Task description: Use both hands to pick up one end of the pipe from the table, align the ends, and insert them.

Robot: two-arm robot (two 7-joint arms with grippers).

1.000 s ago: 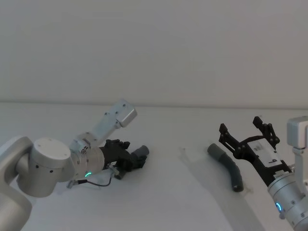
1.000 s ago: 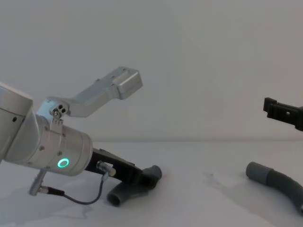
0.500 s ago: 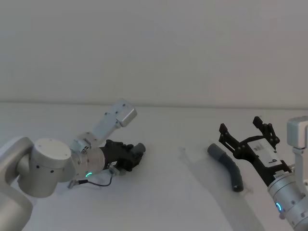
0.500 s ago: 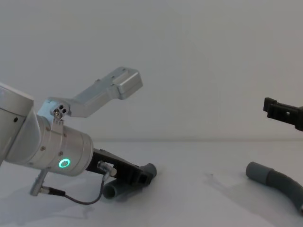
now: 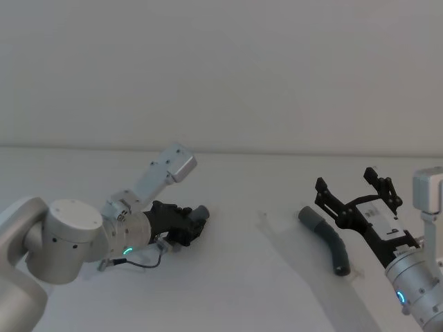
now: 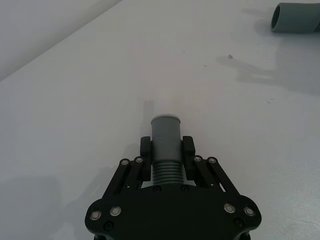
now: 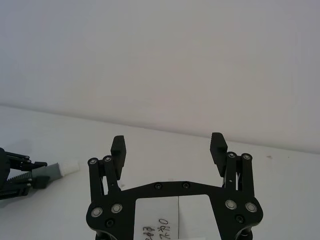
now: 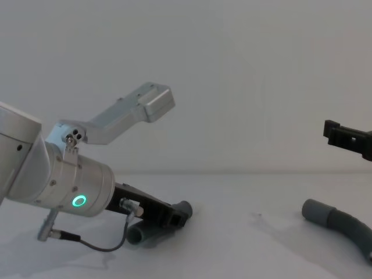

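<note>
My left gripper (image 5: 188, 223) is low over the white table (image 5: 242, 277) at the left, shut on one dark-grey ribbed pipe piece (image 6: 165, 150). The piece's smooth cuff with a whitish tip (image 6: 165, 120) juts out past the fingers. In the chest view this piece (image 8: 139, 235) hangs under the left gripper (image 8: 174, 216), with its low end close to the table. The other curved pipe piece (image 5: 325, 238) lies on the table at the right, its wide grey cuff (image 8: 317, 210) pointing left. My right gripper (image 5: 346, 181) hovers open just right of it, fingers spread wide (image 7: 168, 145), holding nothing.
The table (image 8: 244, 244) is plain white and runs back to a bare white wall. The stretch between the two pipe pieces holds nothing. The far pipe's cuff (image 6: 295, 17) shows beyond the left gripper in its wrist view.
The left gripper's pipe piece has shifted slightly left and straightened in the fingers, mostly in the first half second. The right gripper and its pipe piece have not moved.
</note>
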